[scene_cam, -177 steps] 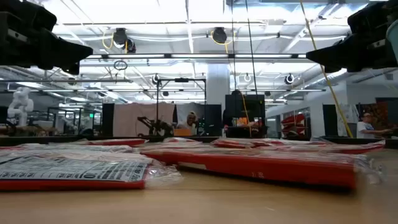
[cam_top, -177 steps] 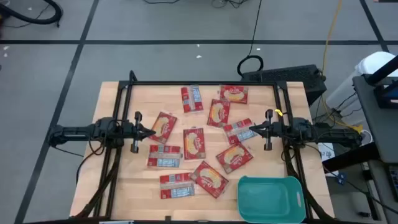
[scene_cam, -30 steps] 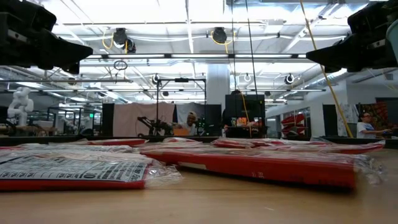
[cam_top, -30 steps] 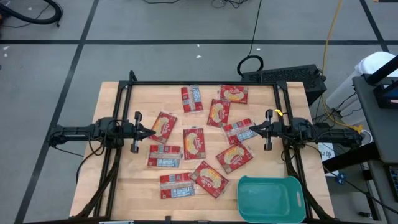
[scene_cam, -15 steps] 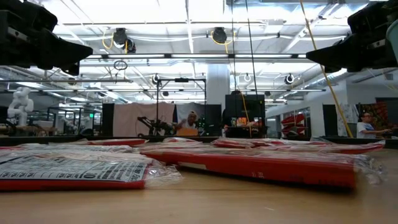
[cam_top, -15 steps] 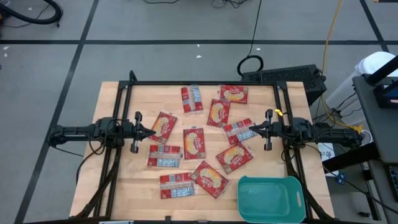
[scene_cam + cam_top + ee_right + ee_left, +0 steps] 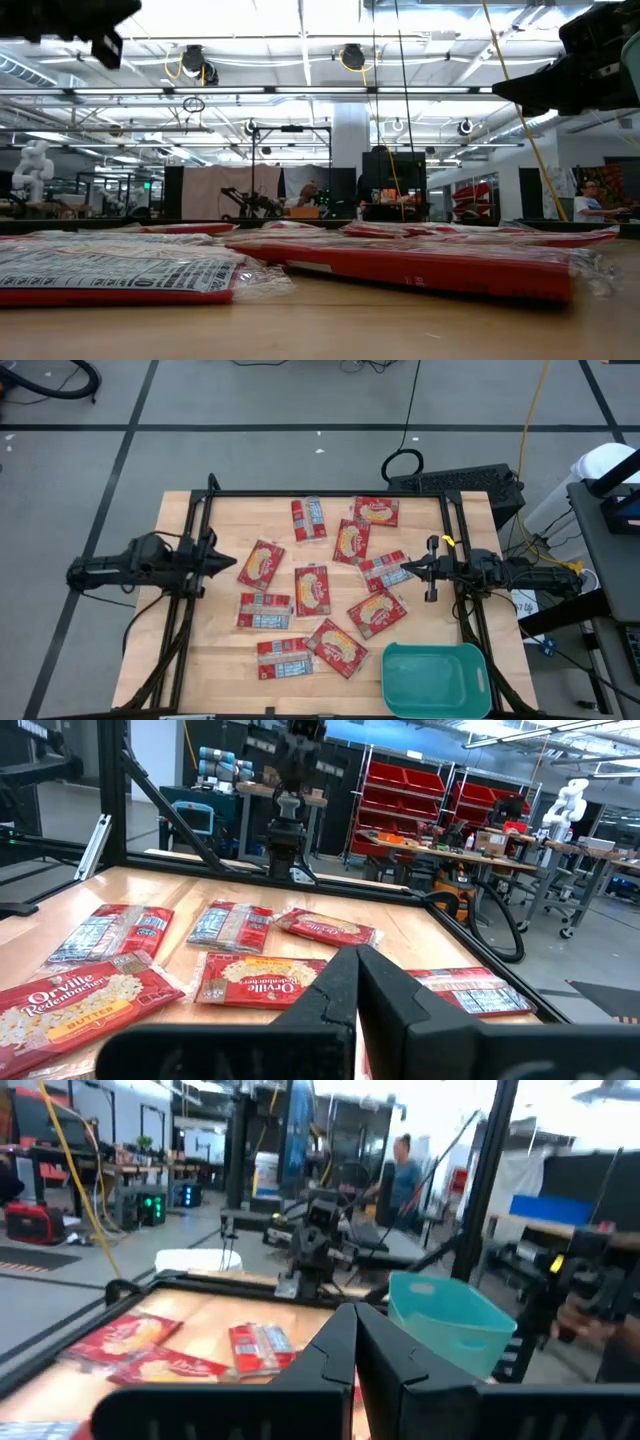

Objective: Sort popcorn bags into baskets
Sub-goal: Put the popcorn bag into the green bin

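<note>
Several red popcorn bags lie flat and scattered over the middle of the wooden table, some with the yellow picture up, some with the grey label up. The teal basket stands at the near right corner and also shows in the left wrist view. My left gripper hangs shut, pointing level, high above the table's left side, short of the nearest bag. My right gripper is shut and level over the right side, well above the bags. Neither touches anything.
A black frame runs along the table's far edge and down both sides. A black box and cables lie on the floor behind the table. Bare wood shows along the near left part. People stand in the room beyond.
My left gripper has gone straight up, nearly leaving the top of the low view, and has rolled a little about its own axis. It stays shut and holds nothing. The bags and the basket lie as before.
</note>
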Available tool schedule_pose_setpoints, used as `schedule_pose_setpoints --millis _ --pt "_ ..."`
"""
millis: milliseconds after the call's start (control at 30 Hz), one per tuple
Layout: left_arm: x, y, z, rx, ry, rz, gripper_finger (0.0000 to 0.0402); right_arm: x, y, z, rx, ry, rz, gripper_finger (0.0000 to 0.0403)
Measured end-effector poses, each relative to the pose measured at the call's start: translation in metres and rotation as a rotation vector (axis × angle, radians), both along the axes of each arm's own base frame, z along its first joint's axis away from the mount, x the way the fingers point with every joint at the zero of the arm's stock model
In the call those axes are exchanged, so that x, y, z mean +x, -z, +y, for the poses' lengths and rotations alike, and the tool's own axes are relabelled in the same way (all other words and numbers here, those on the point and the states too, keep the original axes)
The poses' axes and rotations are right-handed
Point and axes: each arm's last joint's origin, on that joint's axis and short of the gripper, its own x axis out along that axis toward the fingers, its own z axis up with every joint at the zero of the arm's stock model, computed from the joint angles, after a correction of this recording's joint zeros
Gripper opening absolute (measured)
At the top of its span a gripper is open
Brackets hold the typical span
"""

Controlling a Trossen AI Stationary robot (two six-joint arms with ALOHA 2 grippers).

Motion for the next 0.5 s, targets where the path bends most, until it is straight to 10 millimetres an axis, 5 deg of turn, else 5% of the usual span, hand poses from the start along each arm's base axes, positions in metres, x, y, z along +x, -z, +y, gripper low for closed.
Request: schedule_pose_setpoints --millis 167,500 --pt "0.005 -0.040 0.001 0.075 -0.036 0.155 0.0008 0.000 -0.002 0.000 0.066 -0.003 -0.025 0.0000" --pt "0.028 -0.086 0.005 0.181 -0.143 0.445 0.0008 0.000 -0.005 0.000 0.274 -0.016 -0.077 0.0000"
